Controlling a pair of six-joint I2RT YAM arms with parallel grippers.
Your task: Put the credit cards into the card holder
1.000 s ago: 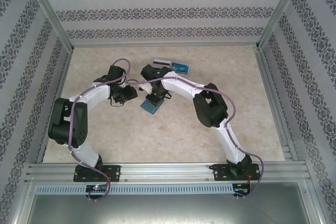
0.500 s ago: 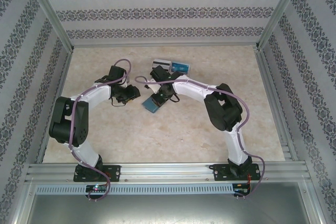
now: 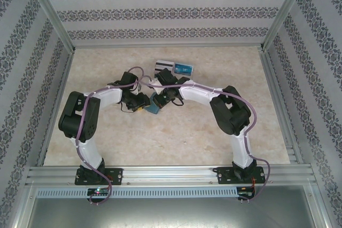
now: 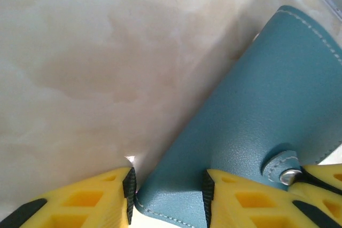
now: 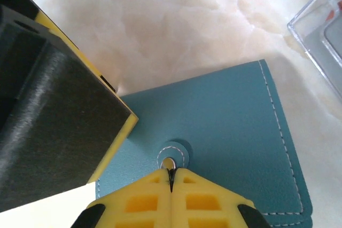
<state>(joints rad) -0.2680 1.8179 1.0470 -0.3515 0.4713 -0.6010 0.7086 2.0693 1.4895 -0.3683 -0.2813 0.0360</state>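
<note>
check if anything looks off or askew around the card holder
Nothing damaged or spilled. The card holder is closed and sits askew to the table, its snap tab pinched by the right gripper, one corner between the open fingers of the left gripper.

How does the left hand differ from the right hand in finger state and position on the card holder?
The left hand has its fingers apart, straddling a corner of the card holder; the right hand has its fingers pressed together. The left hand sits at the holder's corner; the right hand sits at its snap tab. Both have yellow fingers and work on the same holder.
</note>
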